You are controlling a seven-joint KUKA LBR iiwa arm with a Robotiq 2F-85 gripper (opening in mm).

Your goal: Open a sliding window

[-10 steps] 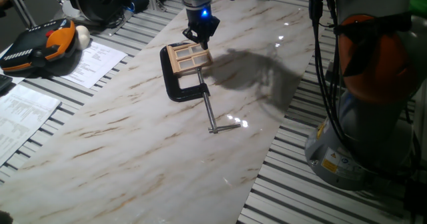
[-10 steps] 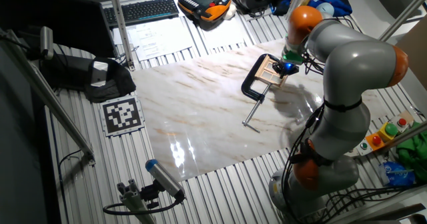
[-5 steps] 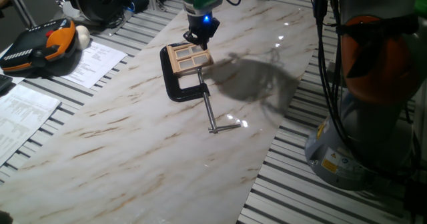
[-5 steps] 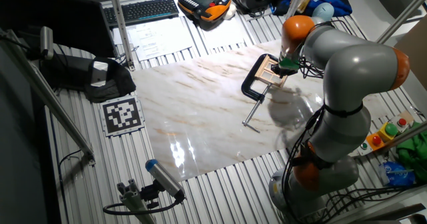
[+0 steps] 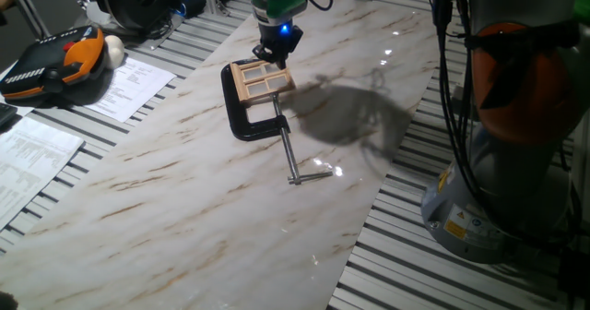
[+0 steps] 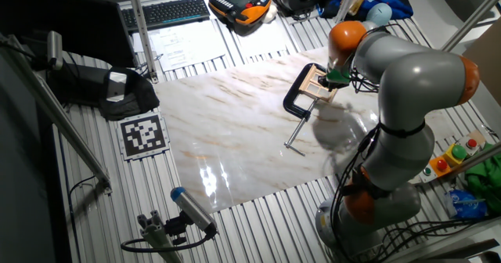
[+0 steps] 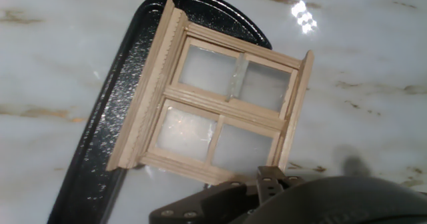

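Your sliding window (image 7: 223, 107) lies flat on top of the black C-clamp (image 7: 107, 144), not pinned by it. The gripper (image 5: 275, 52) hangs just above the frame's far edge; its fingers are closed, with nothing between them. Come down gently, catch a sash bar and not the outer frame, then push along the track, parallel to the side rails.

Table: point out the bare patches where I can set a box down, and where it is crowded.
Free: the marble table nearer than the clamp, and the stretch between the clamp and the papers. Crowded: around the window, where the end effector hangs and the clamp's screw sticks out.
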